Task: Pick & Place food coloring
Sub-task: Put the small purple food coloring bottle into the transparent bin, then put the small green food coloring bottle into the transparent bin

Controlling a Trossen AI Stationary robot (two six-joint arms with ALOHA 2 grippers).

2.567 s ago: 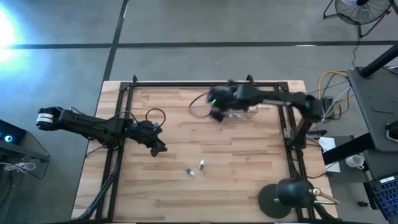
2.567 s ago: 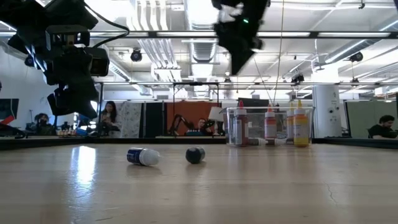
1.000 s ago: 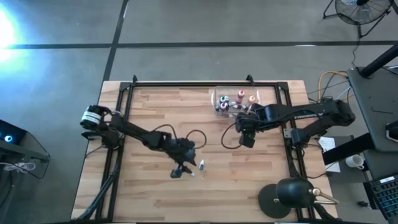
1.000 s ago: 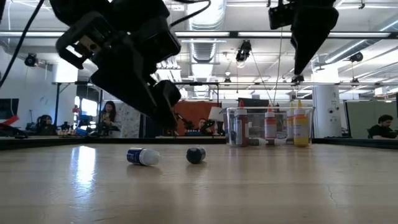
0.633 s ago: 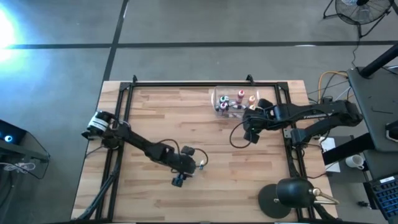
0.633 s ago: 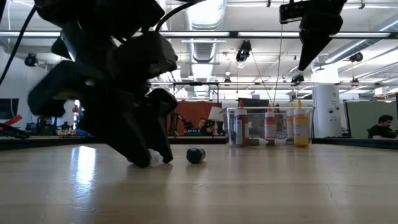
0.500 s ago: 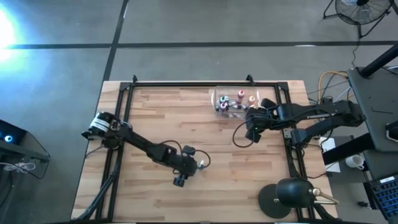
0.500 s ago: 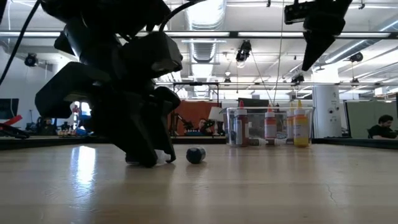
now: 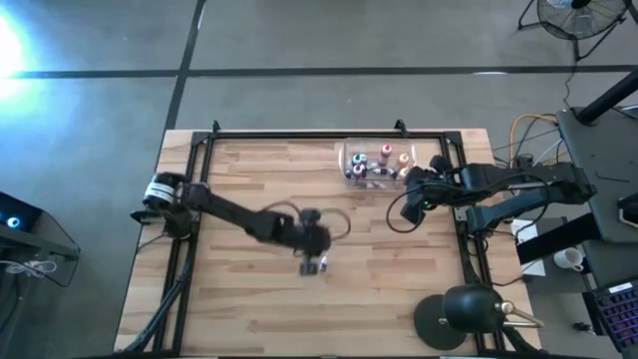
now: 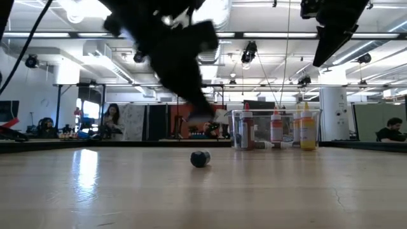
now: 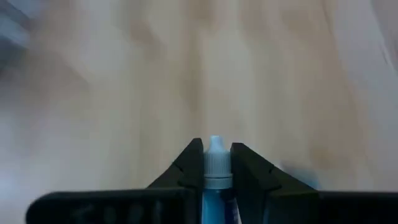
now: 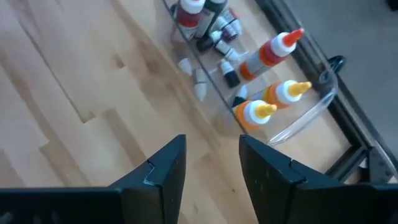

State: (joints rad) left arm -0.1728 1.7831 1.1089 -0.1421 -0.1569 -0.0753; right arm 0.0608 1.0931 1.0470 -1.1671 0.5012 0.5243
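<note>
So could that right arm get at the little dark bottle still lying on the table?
Probably not straight away: the right gripper hangs open near the clear box, while the dark bottle lies under the left gripper.

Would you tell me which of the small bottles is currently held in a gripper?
The blue bottle with the white cap, clamped between the left gripper's fingers. One dark bottle lies loose on the table; the others sit in the clear box.
</note>
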